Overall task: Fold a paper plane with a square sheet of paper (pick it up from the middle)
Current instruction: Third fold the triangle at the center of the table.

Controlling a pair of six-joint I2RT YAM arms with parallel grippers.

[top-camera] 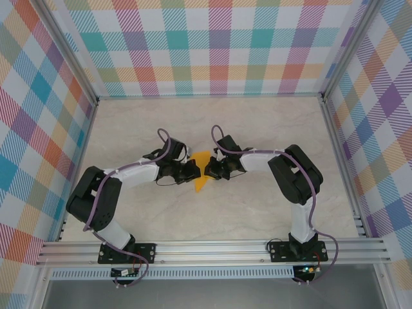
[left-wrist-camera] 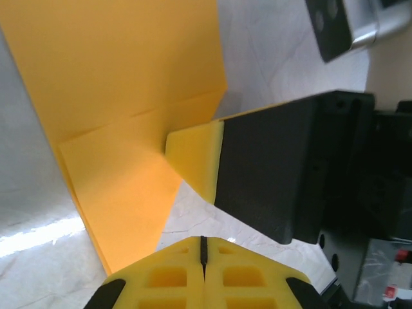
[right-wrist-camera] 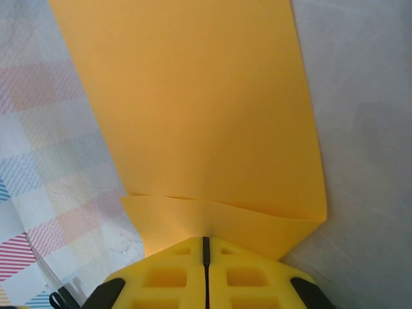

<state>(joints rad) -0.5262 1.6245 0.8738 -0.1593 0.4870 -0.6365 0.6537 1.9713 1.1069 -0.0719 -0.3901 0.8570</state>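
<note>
Two sets of fingers meet at the middle of the counter [top-camera: 257, 129], and between them is the square sheet of paper [top-camera: 201, 175], already creased into a narrower shape whose point aims at the near edge. From above I cannot tell whether it lies flat or is partly raised.

My right fingers [right-wrist-camera: 183, 252] are pressed together, and the sheet [right-wrist-camera: 193, 96] runs straight into their seam. A folded flap edge crosses just above them, so I judge that they pinch the paper there through more than one layer. My left fingers [left-wrist-camera: 183, 254] are also pressed together. A lower corner of the sheet [left-wrist-camera: 129, 64] passes behind their left side, with bare counter showing between the paper and their seam, so I cannot say that they have caught anything. In that same view the yellow pad of my right fingers [left-wrist-camera: 196, 154] touches the paper where two creases meet.

This stuff looks thin and very light. It should bend under its own weight if held by one corner, and it would probably slide on the smooth counter when pushed. A hard tug could tear it or spoil a crease, and smooth pads may slip on a single layer. I would take it on the doubled layers near the centre crease, where it is stiffest, and keep both holds close together so that the span between them does not sag.
</note>
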